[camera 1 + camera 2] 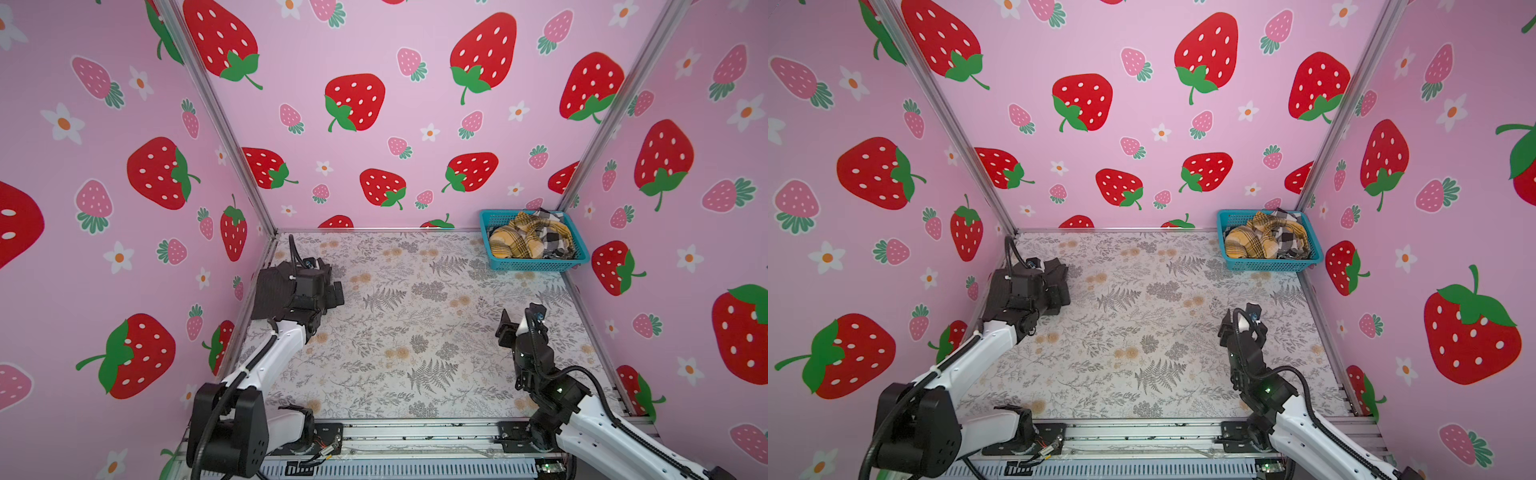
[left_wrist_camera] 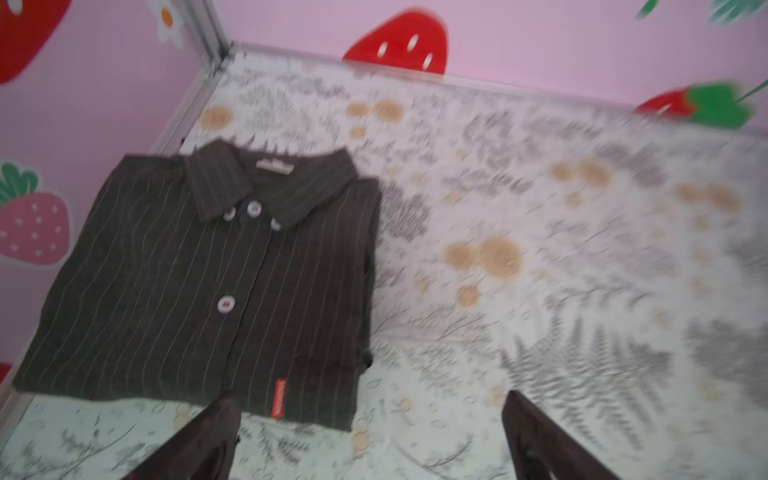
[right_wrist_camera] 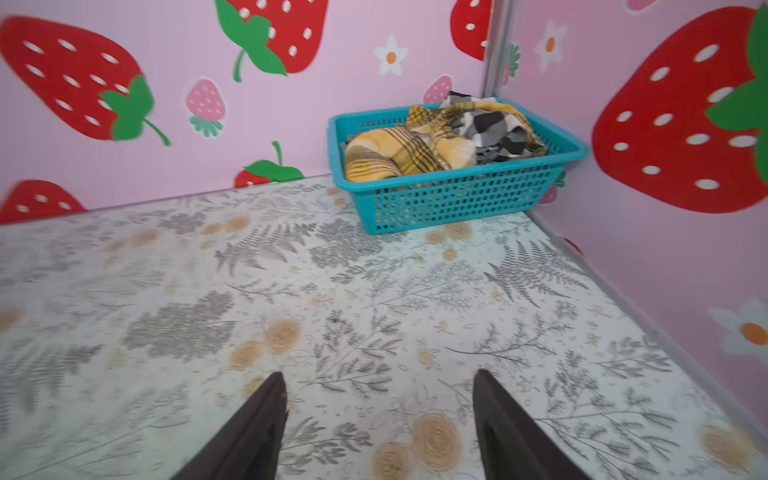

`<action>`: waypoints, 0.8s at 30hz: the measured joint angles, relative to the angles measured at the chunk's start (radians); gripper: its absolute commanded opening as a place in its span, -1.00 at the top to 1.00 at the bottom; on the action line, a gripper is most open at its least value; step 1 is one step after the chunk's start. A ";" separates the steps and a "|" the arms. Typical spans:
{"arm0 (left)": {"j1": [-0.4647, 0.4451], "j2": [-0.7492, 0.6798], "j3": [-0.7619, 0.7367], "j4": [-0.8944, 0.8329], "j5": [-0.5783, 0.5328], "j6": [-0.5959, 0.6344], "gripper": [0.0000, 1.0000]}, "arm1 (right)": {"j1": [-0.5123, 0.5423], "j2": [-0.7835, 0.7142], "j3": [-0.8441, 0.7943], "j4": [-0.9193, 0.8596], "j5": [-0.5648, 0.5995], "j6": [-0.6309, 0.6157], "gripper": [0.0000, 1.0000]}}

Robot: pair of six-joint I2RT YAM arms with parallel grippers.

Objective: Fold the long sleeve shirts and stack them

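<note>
Charcoal pinstriped button-up cloth shirt (image 1: 269,291) lies folded, centre left in a top view. I read left gripper (image 2: 370,397) and right gripper (image 3: 379,374) both spread.

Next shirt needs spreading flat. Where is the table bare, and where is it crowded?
Bare: the wide middle of the table, between the folded pinstripe shirt far left, the basket far right and the right tool. Crowded: by the shirt, around the left tool.
</note>
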 measured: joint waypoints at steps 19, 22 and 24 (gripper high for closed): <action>0.140 0.261 -0.273 0.741 0.158 0.086 -0.99 | -0.565 0.734 -0.101 0.949 -0.318 -0.221 -0.99; 0.140 0.282 -0.270 0.742 0.205 0.103 -0.99 | -0.614 0.907 -0.106 1.158 -0.454 -0.240 -0.99; 0.140 0.282 -0.264 0.746 0.226 0.108 -0.99 | -0.626 0.952 -0.087 1.141 -0.540 -0.260 -0.99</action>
